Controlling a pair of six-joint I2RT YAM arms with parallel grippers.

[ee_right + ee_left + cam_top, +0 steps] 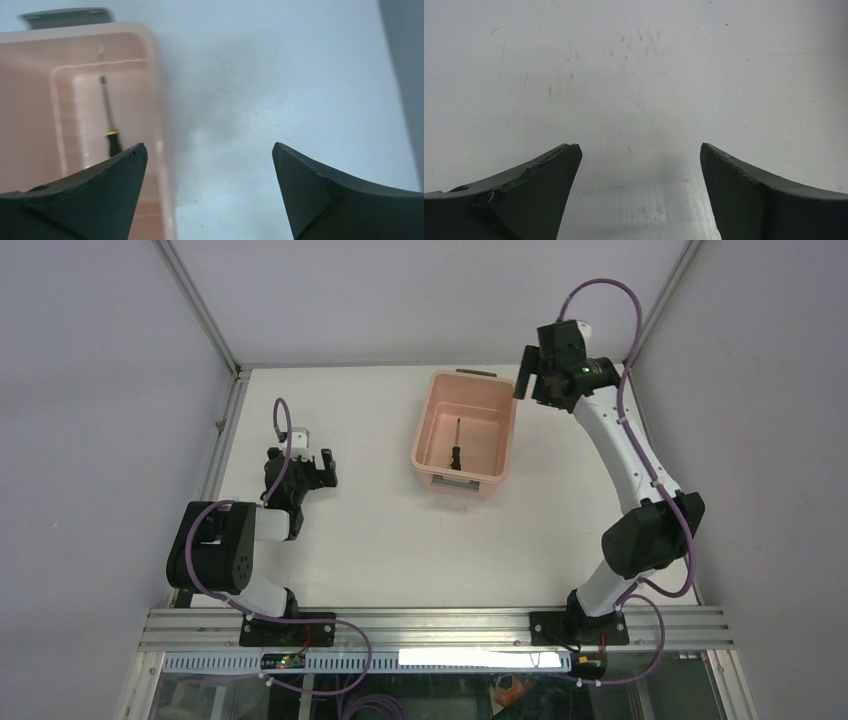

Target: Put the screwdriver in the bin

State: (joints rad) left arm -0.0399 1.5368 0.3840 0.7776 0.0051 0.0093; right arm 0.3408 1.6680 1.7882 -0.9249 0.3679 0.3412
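Note:
The pale pink bin (500, 430) stands at the back middle of the table, with a dark grey handle at each short end. The small screwdriver (455, 447) lies on the bin's floor, black handle toward the near end. In the right wrist view the screwdriver (109, 122) shows inside the bin (160, 100), with a yellow band at its handle. My right gripper (528, 377) is open and empty, up beside the bin's far right corner; in its own view (209, 146) the bin shows on the left and bare table to the right of it. My left gripper (316, 468) is open and empty at the left, low over the table (639, 146).
Grey walls with metal posts close in the white table (350, 540) on the left, back and right. An aluminium rail (430, 625) runs along the near edge with both arm bases on it.

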